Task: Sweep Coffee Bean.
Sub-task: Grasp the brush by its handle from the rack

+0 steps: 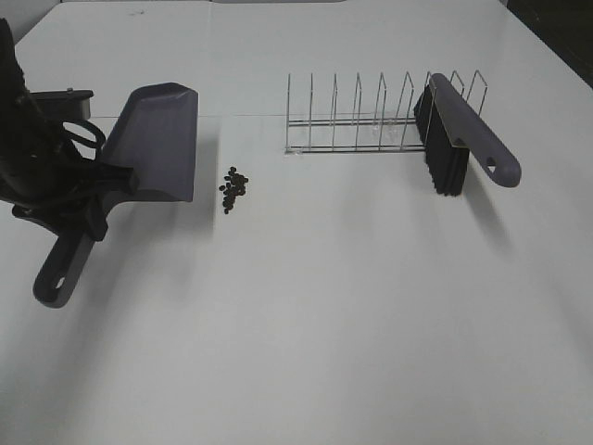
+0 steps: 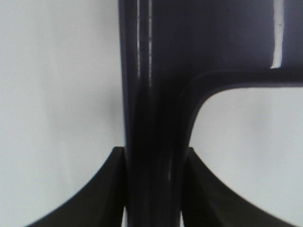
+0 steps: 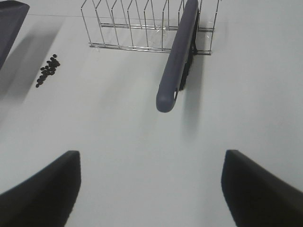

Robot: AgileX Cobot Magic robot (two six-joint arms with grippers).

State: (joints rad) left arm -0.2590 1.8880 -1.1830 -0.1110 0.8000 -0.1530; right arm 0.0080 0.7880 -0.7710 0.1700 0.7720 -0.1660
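Coffee bean point(image 1: 233, 188) cluster: on white worktop point(image 1: 324, 324), just right of dustpan point(image 1: 159, 139), not touching it, near-left of wire rack point(image 1: 357, 120). Left end effector point(image 2: 154, 179): clamped on dustpan handle, fingers either side. Dustpan's handle points near-left. Right end effector point(image 3: 151, 189): fingers wide apart, holding nothing, over bare worktop. Brush point(image 1: 463, 130): stands in rack's right end, bristles down, handle pointing near-right.

You have a wire rack point(image 1: 357, 122) standing on the white bench point(image 1: 324, 324) toward its far edge, right of middle, its upright chrome loops lined up along that edge.
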